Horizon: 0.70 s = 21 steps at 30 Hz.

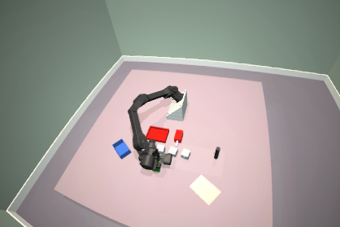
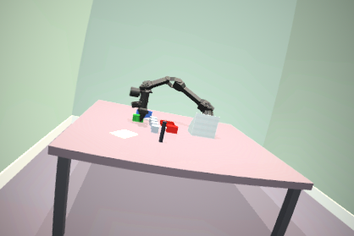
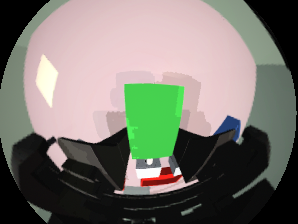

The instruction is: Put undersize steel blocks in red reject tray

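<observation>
Claw (image 1: pixel 156 165) (image 2: pixel 139 117) (image 3: pixel 149 125) gripping your green gauge (image 1: pixel 156 170) (image 2: pixel 136 118) (image 3: pixel 153 120), centre of the wrist view.
Your red tray (image 1: pixel 158 134) (image 2: pixel 167 122) lies mid-frame from the top; the gauge seems low beside the blocks (image 1: pixel 173 150) (image 2: pixel 155 128) (image 3: pixel 148 171).

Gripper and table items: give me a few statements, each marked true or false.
1. The gripper is shut on the green gauge. True.
2. The blue tray holds a steel block. False: no block shows in it from the top.
3. The black cylinder stands upright. True.
4. The pale sheet lies under the red tray. False: it lies well apart from it.
</observation>
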Motion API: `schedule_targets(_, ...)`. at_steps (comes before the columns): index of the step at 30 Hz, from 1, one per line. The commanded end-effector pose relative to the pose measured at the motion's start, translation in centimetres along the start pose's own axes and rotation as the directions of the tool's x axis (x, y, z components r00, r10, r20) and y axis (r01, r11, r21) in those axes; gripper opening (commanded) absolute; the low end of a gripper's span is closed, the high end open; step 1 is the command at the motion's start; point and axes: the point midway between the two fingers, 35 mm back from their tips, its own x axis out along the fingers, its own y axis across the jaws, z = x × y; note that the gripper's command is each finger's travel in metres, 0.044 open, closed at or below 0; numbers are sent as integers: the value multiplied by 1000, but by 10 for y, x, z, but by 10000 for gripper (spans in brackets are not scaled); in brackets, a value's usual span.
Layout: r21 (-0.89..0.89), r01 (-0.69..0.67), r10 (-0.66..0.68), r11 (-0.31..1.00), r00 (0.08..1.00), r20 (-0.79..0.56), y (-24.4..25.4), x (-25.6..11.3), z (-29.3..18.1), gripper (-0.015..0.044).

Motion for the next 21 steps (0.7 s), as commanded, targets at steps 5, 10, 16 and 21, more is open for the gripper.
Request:
schedule_targets(5,-7,4,-4,1000,1000,5,2,7,3,0)
schedule_targets(10,-7,4,-4,1000,1000,7,2,7,1,0)
schedule_targets(16,-8,4,-4,1000,1000,10,2,8,-2,0)
schedule_targets(21,-8,4,-4,1000,1000,13,2,9,-4,0)
